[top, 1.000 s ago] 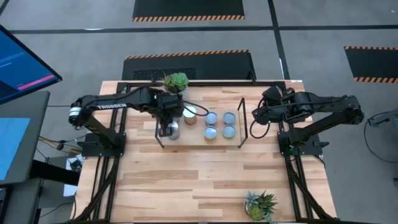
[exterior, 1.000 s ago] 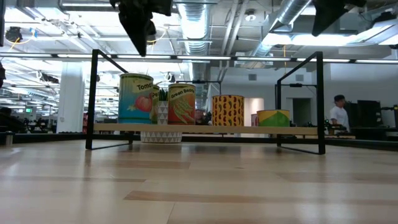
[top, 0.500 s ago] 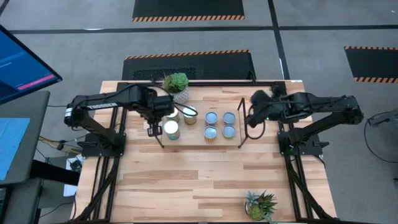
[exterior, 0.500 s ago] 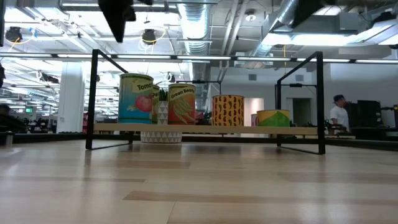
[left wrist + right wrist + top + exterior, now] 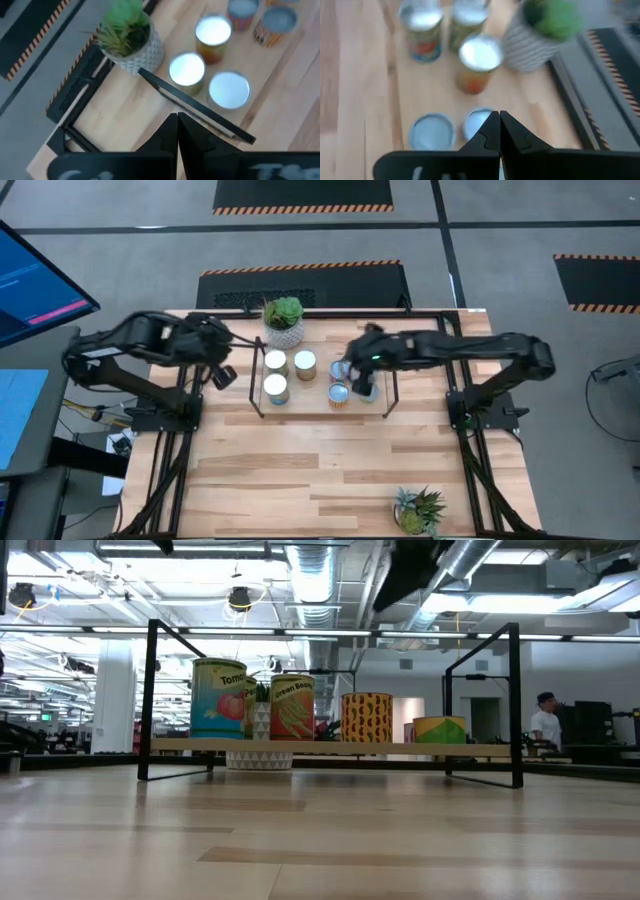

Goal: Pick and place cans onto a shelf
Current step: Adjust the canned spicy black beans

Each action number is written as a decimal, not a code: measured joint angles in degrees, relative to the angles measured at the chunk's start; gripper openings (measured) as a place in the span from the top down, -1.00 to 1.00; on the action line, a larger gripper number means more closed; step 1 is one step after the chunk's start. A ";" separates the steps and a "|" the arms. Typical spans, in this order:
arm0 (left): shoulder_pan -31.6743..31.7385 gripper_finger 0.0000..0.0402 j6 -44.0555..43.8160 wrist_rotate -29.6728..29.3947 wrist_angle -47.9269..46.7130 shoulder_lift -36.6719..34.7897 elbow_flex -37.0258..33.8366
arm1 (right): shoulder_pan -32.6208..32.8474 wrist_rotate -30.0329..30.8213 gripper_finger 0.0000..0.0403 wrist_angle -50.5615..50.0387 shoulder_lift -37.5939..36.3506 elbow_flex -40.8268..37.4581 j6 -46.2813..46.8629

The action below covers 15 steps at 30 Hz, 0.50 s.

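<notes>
The shelf (image 5: pixel 320 402), a light-wood board with black wire end frames, stands at the table's far middle. Several cans stand upright on it: three with shiny white tops (image 5: pixel 276 387) at its left end, and blue-grey tops (image 5: pixel 338 392) toward its right. The low view shows their labels (image 5: pixel 218 698). My left gripper (image 5: pixel 222 376) is shut and empty, left of the shelf's left frame. My right gripper (image 5: pixel 362 380) is shut and empty, above the right-hand cans, hiding part of them. Both wrist views show shut fingertips (image 5: pixel 177 122) (image 5: pixel 499 122) and cans.
A white patterned pot with a green succulent (image 5: pixel 284 315) stands behind the shelf's left end. A spiky potted plant (image 5: pixel 420 510) stands at the near right edge. The near half of the tabletop (image 5: pixel 320 470) is bare wood. A person (image 5: pixel 545 720) stands far off in the room.
My left gripper has drawn back from above the shelf's left end toward the table's left edge; the near-left can stays upright on the shelf. My right gripper has gone from beyond the shelf's right frame toward the left, over the right-hand cans.
</notes>
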 joint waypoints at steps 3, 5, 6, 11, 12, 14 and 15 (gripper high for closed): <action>-0.91 1.00 -2.31 -1.56 0.01 -2.52 -0.06 | -0.61 -3.72 0.94 0.08 5.68 2.12 -3.36; -1.32 1.00 -2.94 -2.85 0.12 -4.07 -1.09 | -0.78 -4.37 0.94 0.75 9.04 4.11 -4.48; -1.42 1.00 -3.36 -3.59 0.14 -5.08 -2.06 | -0.72 -5.25 0.94 1.00 10.53 5.02 -5.10; -1.41 1.00 -7.23 -5.13 -0.10 -10.89 -11.40 | 1.49 -8.45 0.94 2.20 17.73 10.07 -10.15; -1.41 1.00 -8.31 -5.21 0.06 -11.99 -13.61 | 2.07 -8.59 0.94 1.97 18.87 11.03 -11.30; -1.42 1.00 -10.07 -5.02 0.37 -13.96 -17.86 | 3.24 -9.33 0.94 0.65 21.01 12.68 -13.24; -1.42 1.00 -10.78 -4.92 1.12 -14.92 -19.87 | 3.68 -10.35 0.94 -0.41 21.82 13.23 -13.99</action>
